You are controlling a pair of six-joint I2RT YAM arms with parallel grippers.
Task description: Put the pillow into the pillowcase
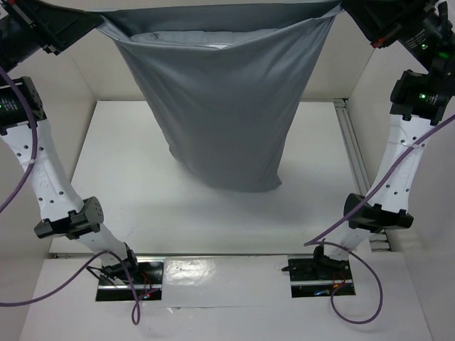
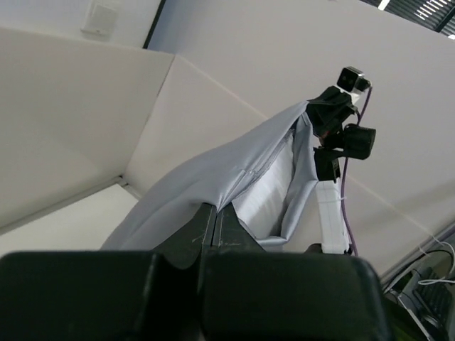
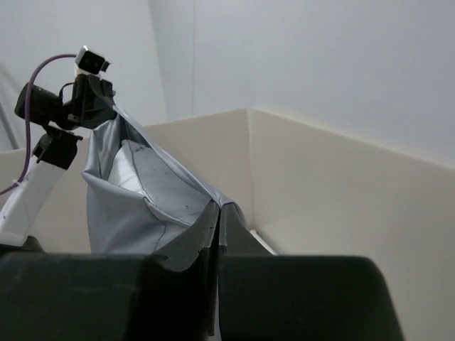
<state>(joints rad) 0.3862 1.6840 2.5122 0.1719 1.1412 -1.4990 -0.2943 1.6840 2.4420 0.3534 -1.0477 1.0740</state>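
So the pillowcase (image 1: 227, 106) is hanging like a sack in the upper middle of the top view, with its mouth stretched wide along the top edge. The left fingers (image 2: 197, 231) are clenched on its corner at the upper left, and the right fingers (image 3: 200, 234) are pinched on the other corner at the upper right. The pillow (image 2: 274, 188) sits inside, white showing through the opening. The bottom end hangs over the tabletop (image 1: 142, 206); can't tell if it touches.

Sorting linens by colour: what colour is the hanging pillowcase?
The pillowcase is plain grey, clearest in the top external view.
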